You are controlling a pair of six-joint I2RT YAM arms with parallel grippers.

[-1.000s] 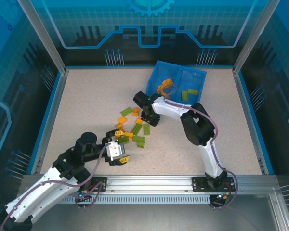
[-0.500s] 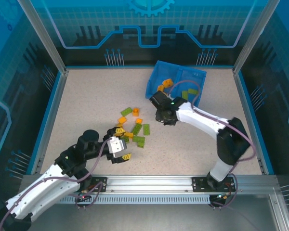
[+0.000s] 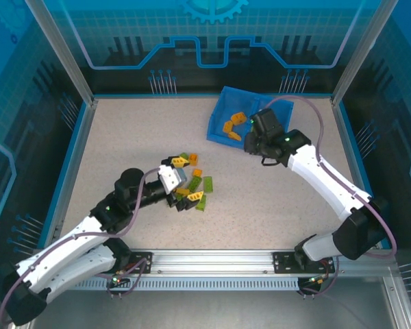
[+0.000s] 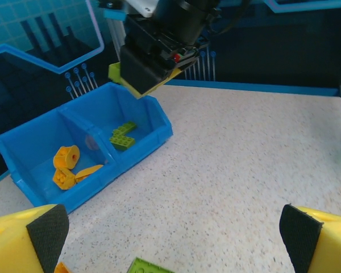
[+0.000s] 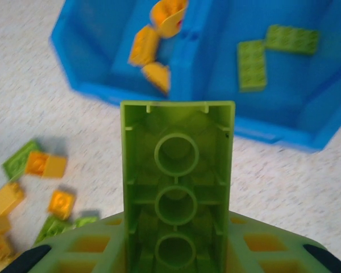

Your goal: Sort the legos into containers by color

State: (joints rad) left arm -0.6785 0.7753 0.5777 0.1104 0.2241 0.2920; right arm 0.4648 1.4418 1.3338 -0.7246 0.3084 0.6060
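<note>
Right pincer (image 3: pixel 257 140) clamped on one light green brick (image 5: pixel 177 187) just short of the tray (image 3: pixel 218 116) at the bench's back, just right of centre, left pincer (image 3: pixel 177 179) gaping empty over the mid-bench pile (image 3: pixel 192 186); a few orange bricks (image 3: pixel 233 123) and two green bricks (image 5: pixel 273 51) lie binned by colour, the larger share judged outstanding.

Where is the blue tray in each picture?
Top external: the blue tray sits upper right of centre, partly under the right arm.
Left wrist: the tray is on the left side, at mid height.
Right wrist: the tray runs across the top, beyond the held light green brick.
Shared landmark: the orange bricks in the tray's left compartment.
</note>
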